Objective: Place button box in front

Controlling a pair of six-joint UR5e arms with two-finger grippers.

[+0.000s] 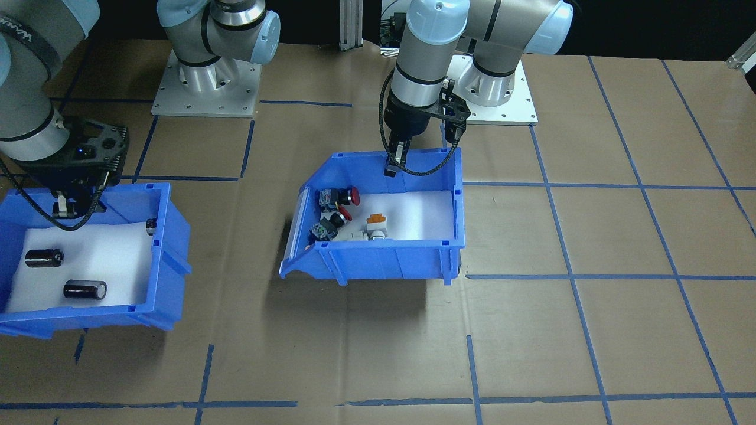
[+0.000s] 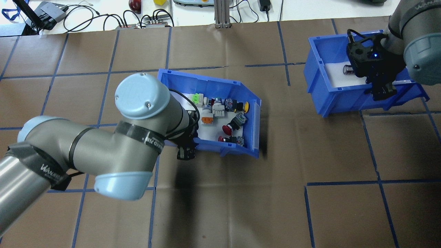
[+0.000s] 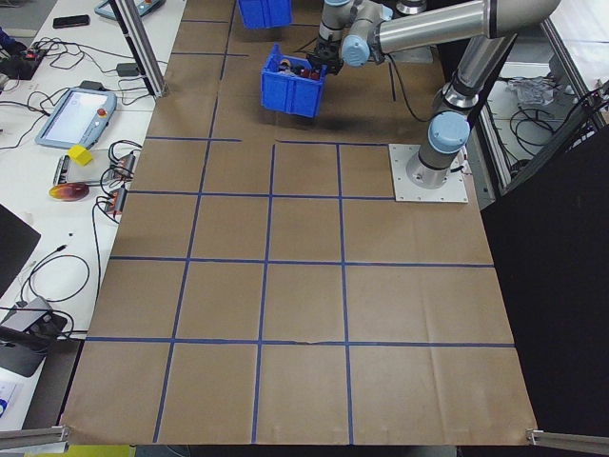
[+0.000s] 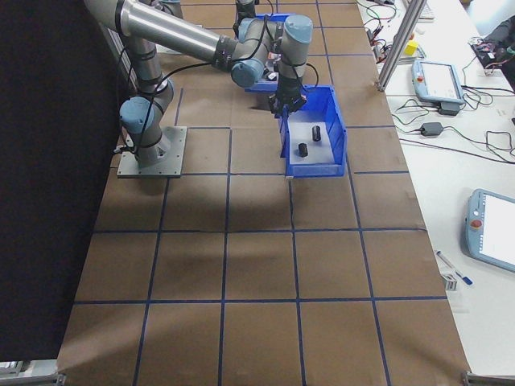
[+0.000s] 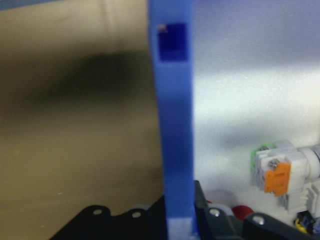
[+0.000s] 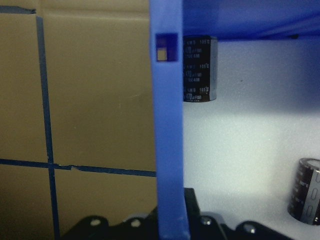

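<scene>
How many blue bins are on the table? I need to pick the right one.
2: the button box held by the left gripper, and a bin of black cylinders at the right gripper.

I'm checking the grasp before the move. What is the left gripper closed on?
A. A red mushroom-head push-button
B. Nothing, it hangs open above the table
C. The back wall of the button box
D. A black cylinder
C: the left gripper straddles the button box wall, which the left wrist view shows running between its fingers.

The button box [image 1: 390,260] is smooth, glossy blue plastic lined with matt white foam [image 1: 422,215]; the surface [image 1: 620,236] is matt brown paper.
</scene>
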